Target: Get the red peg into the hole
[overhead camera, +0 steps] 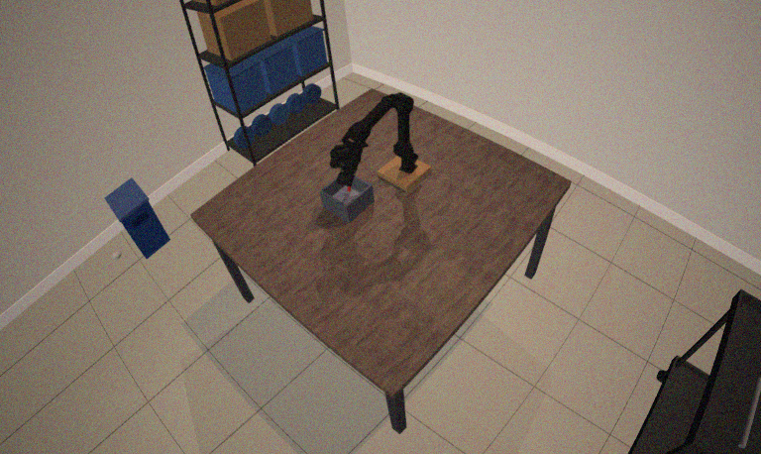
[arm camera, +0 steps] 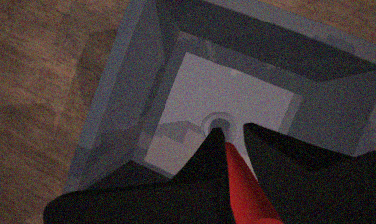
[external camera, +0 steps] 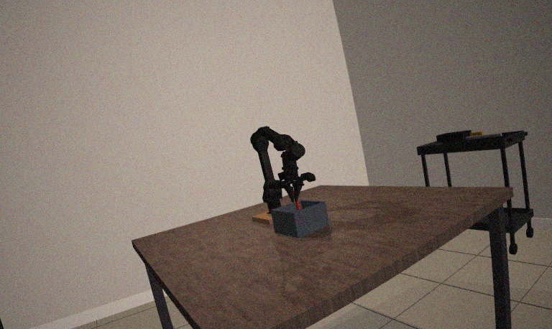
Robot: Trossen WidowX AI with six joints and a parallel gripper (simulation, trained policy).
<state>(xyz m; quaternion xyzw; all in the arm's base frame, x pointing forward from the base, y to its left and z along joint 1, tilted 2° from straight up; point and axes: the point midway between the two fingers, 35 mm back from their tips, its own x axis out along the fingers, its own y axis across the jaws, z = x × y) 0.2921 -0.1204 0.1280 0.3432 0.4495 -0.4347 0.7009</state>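
Note:
The red peg [overhead camera: 349,189] [external camera: 297,205] [arm camera: 247,195] is held between the fingers of my gripper [external camera: 296,200] [arm camera: 232,134], which is shut on it. The peg leans a little in the exterior view, with its lower part at the mouth of the open blue-grey box [overhead camera: 335,208] [external camera: 284,223] [arm camera: 105,94]. In the wrist view the pale plate [arm camera: 230,87] lies at the bottom of the box, and the ringed hole [arm camera: 219,124] shows just beyond the fingertips, partly covered by the left finger. The peg's lower end is hard to make out; its exact height over the plate cannot be told.
The box stands on the brown wooden table [overhead camera: 381,291] [external camera: 228,269], in front of the arm's wooden base board [overhead camera: 392,176] [external camera: 261,218]. The box walls rise around the fingers. A shelf rack, a blue bin and a dark cart stand off the table.

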